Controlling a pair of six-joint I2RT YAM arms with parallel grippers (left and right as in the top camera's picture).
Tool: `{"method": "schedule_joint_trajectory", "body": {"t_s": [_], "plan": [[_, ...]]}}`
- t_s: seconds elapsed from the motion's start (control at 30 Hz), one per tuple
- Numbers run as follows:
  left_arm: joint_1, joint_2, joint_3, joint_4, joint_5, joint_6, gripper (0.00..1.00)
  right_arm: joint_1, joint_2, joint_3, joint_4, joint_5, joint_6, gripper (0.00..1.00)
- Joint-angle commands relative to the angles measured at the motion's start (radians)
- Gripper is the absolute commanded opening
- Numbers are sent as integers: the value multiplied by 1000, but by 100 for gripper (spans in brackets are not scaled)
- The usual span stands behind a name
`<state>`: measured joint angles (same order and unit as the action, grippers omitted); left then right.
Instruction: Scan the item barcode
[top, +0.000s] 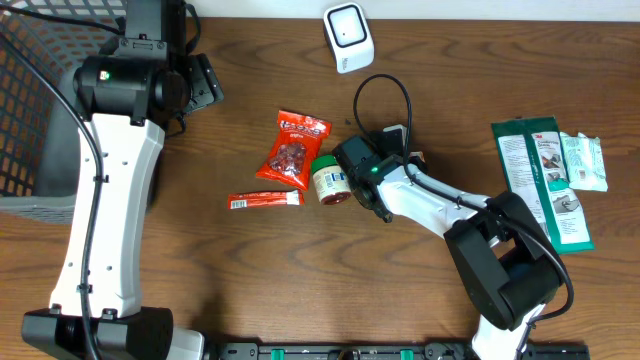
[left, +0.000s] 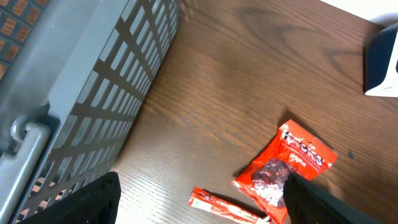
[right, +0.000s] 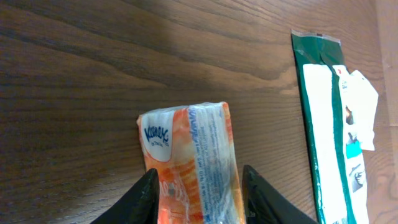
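Note:
In the right wrist view an orange-and-white Kleenex tissue pack (right: 186, 143) lies on the wooden table. My right gripper (right: 199, 171) is open, with one black finger at each long side of the pack and its wrapper not squeezed. The overhead view hides the pack under the right arm's wrist (top: 365, 168), mid-table. The white scanner (top: 347, 37) stands at the table's far edge, above that wrist. My left gripper (left: 204, 177) is open and empty, hovering over bare wood near the basket, far from the pack.
A grey mesh basket (top: 30, 110) fills the left side. A red snack bag (top: 293, 148), a red stick pack (top: 265, 200) and a small green-lidded jar (top: 328, 180) lie mid-table. A green package (top: 540, 180) and a white-green packet (top: 583, 160) lie at the right.

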<state>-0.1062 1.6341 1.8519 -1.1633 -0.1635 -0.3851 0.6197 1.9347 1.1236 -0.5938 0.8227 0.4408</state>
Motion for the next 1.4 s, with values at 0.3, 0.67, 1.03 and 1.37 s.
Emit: {"method": "schedule_joint_trajectory", "body": {"t_s": [0.3, 0.67, 1.03, 1.37], "plan": [[3, -20, 6, -3, -9, 6, 84, -13, -113, 133, -56, -146, -87, 58], [3, -20, 6, -3, -9, 6, 84, -249, -227, 152, -185, -755, -135, 73], [3, -20, 6, -3, -9, 6, 84, -322, -118, 107, -177, -780, -201, 70], [3, -20, 6, -3, -9, 6, 84, -323, -115, 80, -137, -768, -215, 58]]}}
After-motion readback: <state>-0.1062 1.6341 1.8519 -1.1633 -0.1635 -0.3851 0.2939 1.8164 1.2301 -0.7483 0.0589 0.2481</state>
